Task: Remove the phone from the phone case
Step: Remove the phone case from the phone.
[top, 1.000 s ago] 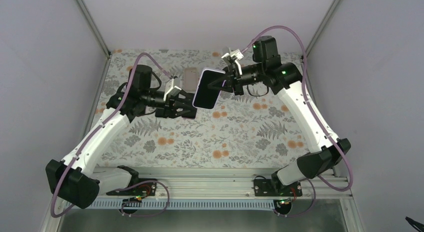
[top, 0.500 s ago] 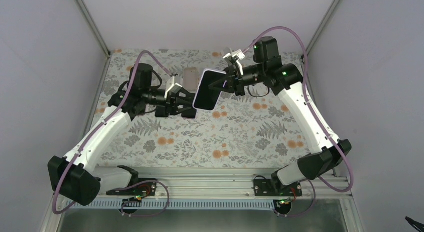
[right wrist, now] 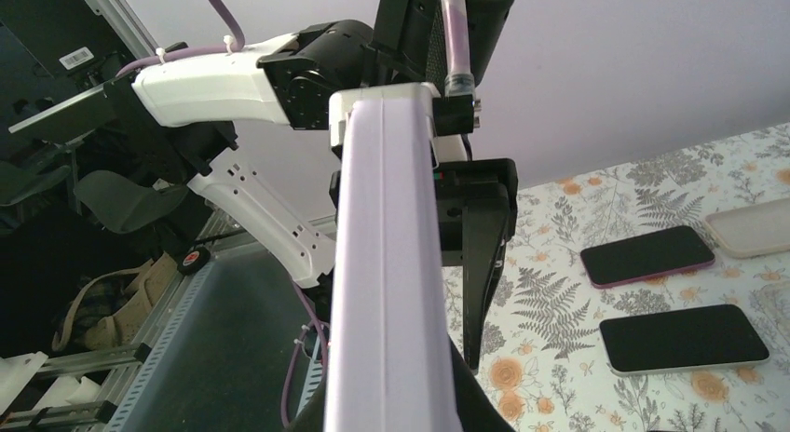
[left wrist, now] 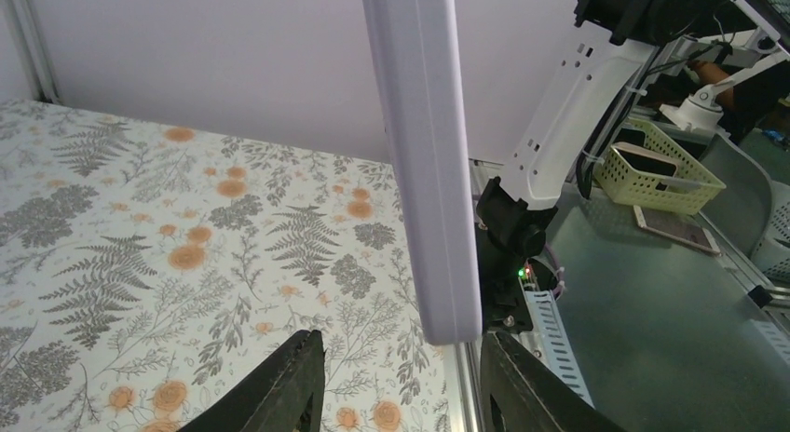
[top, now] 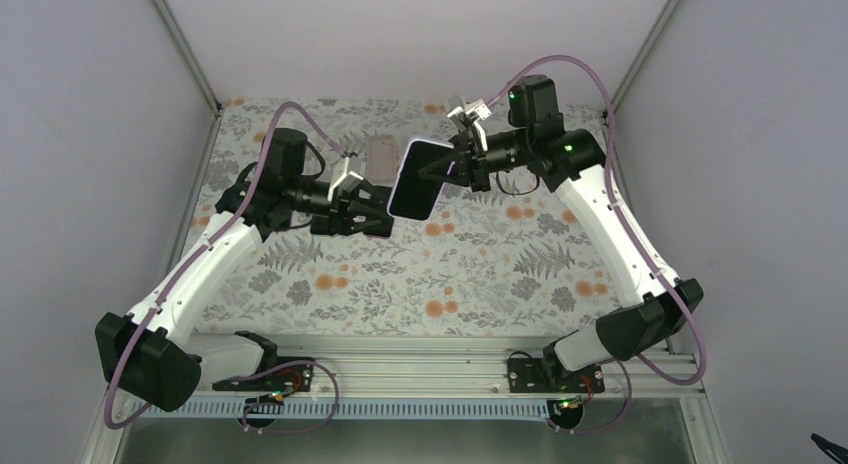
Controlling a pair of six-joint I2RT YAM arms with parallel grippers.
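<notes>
The phone in its lavender case (top: 417,178) is held in the air above the table's far middle, dark screen facing the camera. My right gripper (top: 450,168) is shut on its right edge; in the right wrist view the gripper (right wrist: 391,399) clamps the case (right wrist: 389,255), seen edge-on. My left gripper (top: 372,208) is open just left of the phone's lower end. In the left wrist view the case's edge (left wrist: 424,162) hangs down, ending just above the gap of the open gripper (left wrist: 402,385), not touching the fingers (left wrist: 284,395).
On the floral table a pale empty case (top: 380,152) lies at the far middle, also in the right wrist view (right wrist: 755,225). Two bare phones lie there, one pink-edged (right wrist: 647,255) and one white-edged (right wrist: 685,339). A basket (left wrist: 661,176) sits off the table.
My left gripper has stayed almost still, close to the phone's lower end. The right gripper keeps holding the cased phone almost still.
</notes>
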